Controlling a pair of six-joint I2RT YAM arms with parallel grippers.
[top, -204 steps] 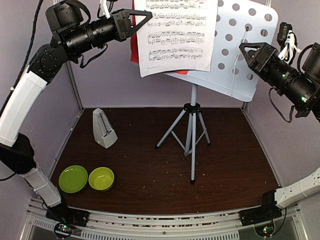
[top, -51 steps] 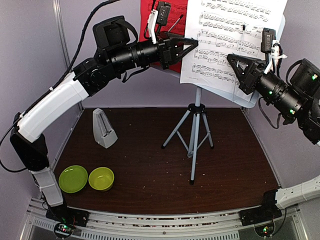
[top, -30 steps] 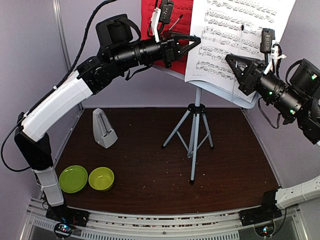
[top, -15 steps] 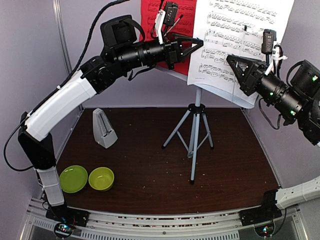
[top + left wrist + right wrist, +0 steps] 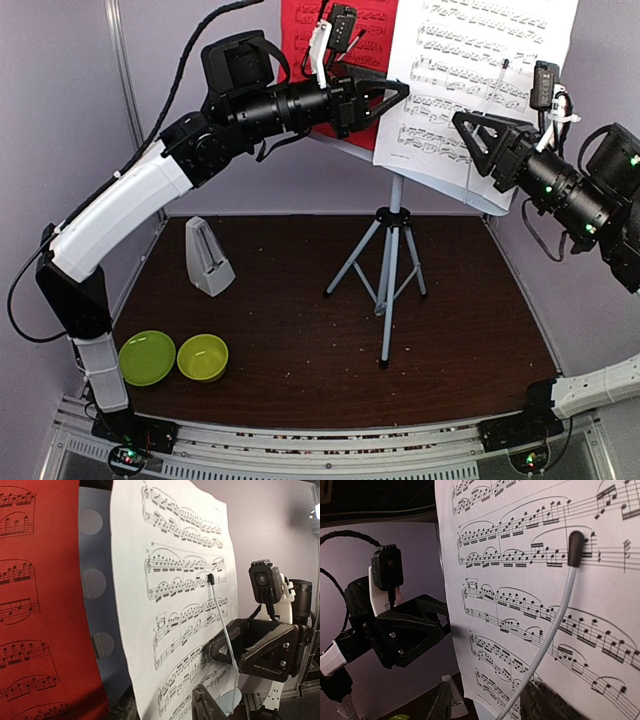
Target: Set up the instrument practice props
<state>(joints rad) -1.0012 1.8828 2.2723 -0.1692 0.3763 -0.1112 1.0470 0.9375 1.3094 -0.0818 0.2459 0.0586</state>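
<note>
- Top external view: a grey-white tripod music stand [image 5: 388, 262] stands upright near the back of a dark brown table [image 5: 300, 340], its perforated desk [image 5: 93, 582] raised high.
- Two music sheets rest side by side on the desk. The red sheet [image 5: 300, 30] is on the left and the white sheet [image 5: 480, 60] on the right, with a strip of bare desk between them.
- Right wrist view: a thin wire page holder [image 5: 576, 542] with a dark tip lies across the front of the white sheet, which looks pinned flat.
- The left gripper [image 5: 400, 90] reaches in from the left, with its tip at the white sheet's left edge. In the left wrist view its fingers [image 5: 205, 705] stand apart at the sheet's lower corner, holding nothing.
- The right gripper [image 5: 460, 120] points at the lower part of the white sheet from the right. Its fingers [image 5: 545, 705] are also spread, with only the thin wire page holder in the gap and nothing pinched.
- A small whitish pyramid metronome [image 5: 208, 257] stands upright on the table at the left, well apart from the stand's legs.
- Two lime-green bowls [image 5: 146, 357] sit just beside each other at the near left corner, away from the props.
- Judged progress: the task looks close to done, with the stand up, both sheets displayed and the metronome standing.
- What is probably left is for both arms to back away without brushing the paper. Whether the metronome needs moving nearer the stand cannot be told.
</note>
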